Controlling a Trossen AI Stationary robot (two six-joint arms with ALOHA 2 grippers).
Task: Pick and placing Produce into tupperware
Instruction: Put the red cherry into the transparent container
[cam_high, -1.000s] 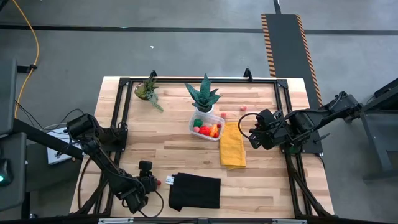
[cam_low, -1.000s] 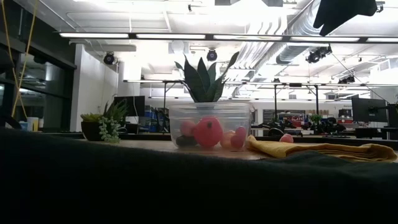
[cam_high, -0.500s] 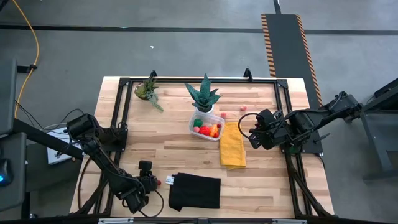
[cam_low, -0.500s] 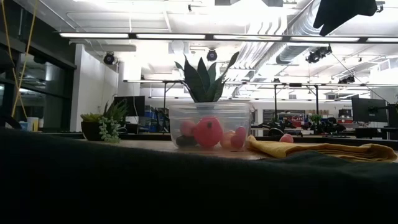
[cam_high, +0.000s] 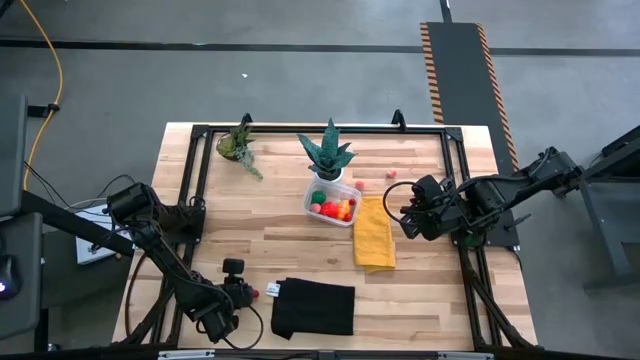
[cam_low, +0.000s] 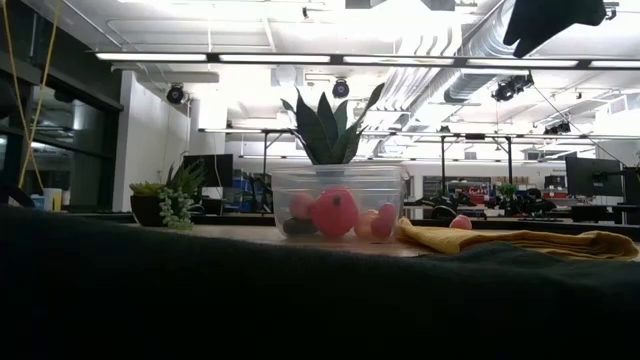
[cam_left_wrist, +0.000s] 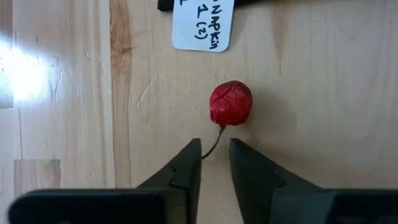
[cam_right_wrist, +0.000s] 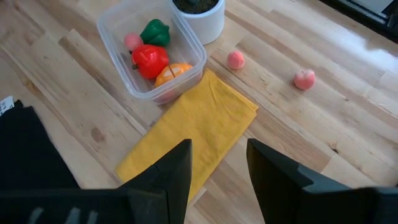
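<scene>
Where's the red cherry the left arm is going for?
In the high view the cherry lies near the table's front edge, between the left gripper and the black cloth. The left wrist view shows its stem between the fingertips, near a white label.

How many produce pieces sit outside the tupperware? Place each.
3: a red cherry just ahead of the left gripper, and two pink pieces near the white pot. Others may be hidden.

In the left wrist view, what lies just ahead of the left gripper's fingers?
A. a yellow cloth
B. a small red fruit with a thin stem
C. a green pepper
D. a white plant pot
B: the small red fruit lies on the wood, its thin stem reaching back toward the left gripper.
</scene>
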